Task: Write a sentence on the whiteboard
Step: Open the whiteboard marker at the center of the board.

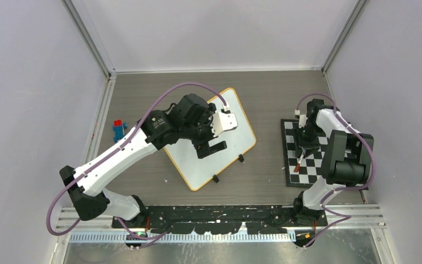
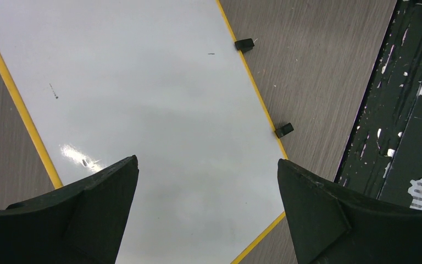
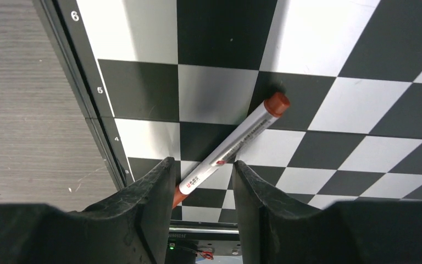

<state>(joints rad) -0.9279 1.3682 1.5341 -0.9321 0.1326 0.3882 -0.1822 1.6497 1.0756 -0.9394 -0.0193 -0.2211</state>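
The whiteboard point(image 1: 239, 135) lies tilted on the table left of centre, white with an orange-yellow rim. Its visible surface point(image 2: 159, 82) is blank apart from a few tiny specks; the sentence is not in view. My left gripper point(image 1: 211, 147) hovers over the board, and the left wrist view shows it point(image 2: 207, 162) wide open with nothing between its fingers. On the right, a white marker point(image 3: 242, 135) with red-brown ends lies slanted on the checkered mat point(image 3: 220, 33). My right gripper point(image 3: 202, 160) is closing around the marker's lower end. From above, the marker point(image 1: 299, 161) pokes out below that gripper point(image 1: 306, 146).
A small blue and red object point(image 1: 119, 130) lies near the left wall. The board's two black feet point(image 2: 244, 44) point(image 2: 284, 130) stick out on its near side. A black base rail point(image 1: 220, 212) runs along the front edge. Walls close in on three sides.
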